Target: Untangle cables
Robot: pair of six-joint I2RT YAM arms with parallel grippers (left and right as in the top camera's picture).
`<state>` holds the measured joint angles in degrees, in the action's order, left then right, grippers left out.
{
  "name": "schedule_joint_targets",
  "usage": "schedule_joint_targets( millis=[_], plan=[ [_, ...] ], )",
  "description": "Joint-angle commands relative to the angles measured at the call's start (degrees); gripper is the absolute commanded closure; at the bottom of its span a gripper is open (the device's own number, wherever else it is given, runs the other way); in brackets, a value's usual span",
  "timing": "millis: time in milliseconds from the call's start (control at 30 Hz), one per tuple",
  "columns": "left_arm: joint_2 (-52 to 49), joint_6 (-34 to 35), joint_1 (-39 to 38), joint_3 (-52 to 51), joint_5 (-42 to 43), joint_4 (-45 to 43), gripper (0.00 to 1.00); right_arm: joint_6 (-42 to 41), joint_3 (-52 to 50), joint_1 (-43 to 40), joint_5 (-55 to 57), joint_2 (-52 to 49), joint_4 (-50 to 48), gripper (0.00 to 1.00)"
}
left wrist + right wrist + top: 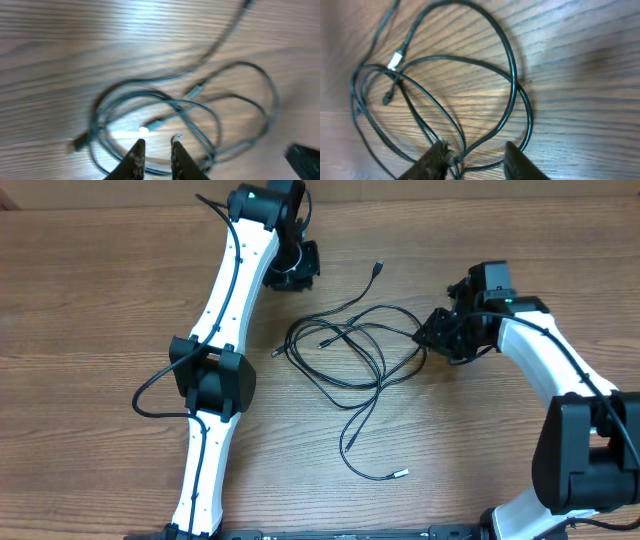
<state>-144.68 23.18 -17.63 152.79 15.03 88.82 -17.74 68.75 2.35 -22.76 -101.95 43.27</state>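
Note:
The cables [350, 345] lie as a tangle of thin black loops on the wooden table [100, 300], with plug ends trailing to the back [378, 268] and a silver-tipped end at the front [400, 473]. My left gripper [295, 270] hangs behind the tangle's left side. In the blurred left wrist view its fingertips [156, 145] stand a narrow gap apart above the cables [175, 107], holding nothing. My right gripper [432, 338] is at the tangle's right edge. In the right wrist view it is open [477, 155], and strands of the cables [512, 85] run between its fingers without being pinched.
The left arm's white links and black elbow [210, 375] stretch along the table's left side. The right arm's base [585, 455] fills the front right corner. A thicker black wire loops out by the left elbow [150, 395].

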Motion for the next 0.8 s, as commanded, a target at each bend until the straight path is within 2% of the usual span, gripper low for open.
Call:
schedule_joint_targets(
  millis=[0,67,100,200,267,400,433,467,633,767],
  plan=[
    [1.4,-4.1,-2.6,0.6,5.5,0.3,0.74,-1.6,1.7,-4.3,-1.3,1.0,0.3,0.59],
    [1.4,-4.4,-3.9,0.5,5.5,0.3,0.64,-3.1,1.7,-6.7,-0.1,0.9,1.0,0.51],
    [1.4,-4.4,-4.4,0.5,5.5,0.3,0.64,-3.7,1.7,-7.8,0.7,0.9,1.5,0.47],
    [1.4,-4.3,-5.8,0.5,5.7,0.2,0.7,-4.0,1.7,-11.8,1.3,0.9,2.9,0.41],
    [1.4,-4.4,-6.8,0.4,5.9,-0.9,0.86,-4.0,1.7,-14.3,1.3,0.9,3.5,0.29],
    [1.4,-4.9,-9.9,-1.0,4.3,-3.1,0.89,-6.5,1.7,-19.1,5.2,0.9,3.9,0.17],
    [1.4,-5.0,-10.8,-1.6,4.2,-3.5,0.87,-6.5,1.7,-20.2,6.1,0.9,3.9,0.04],
    [1.4,-5.1,-11.8,-2.0,3.6,-3.7,0.84,-6.5,1.7,-21.4,7.1,0.9,3.9,0.0],
    [1.4,-5.2,-16.6,-3.3,-3.6,-3.7,0.69,-6.4,1.7,-25.8,8.6,0.9,3.9,0.0],
    [1.4,-5.2,-20.0,-4.8,-4.1,-5.2,0.6,-6.4,1.7,-27.2,8.6,0.9,3.6,0.0]
  ],
)
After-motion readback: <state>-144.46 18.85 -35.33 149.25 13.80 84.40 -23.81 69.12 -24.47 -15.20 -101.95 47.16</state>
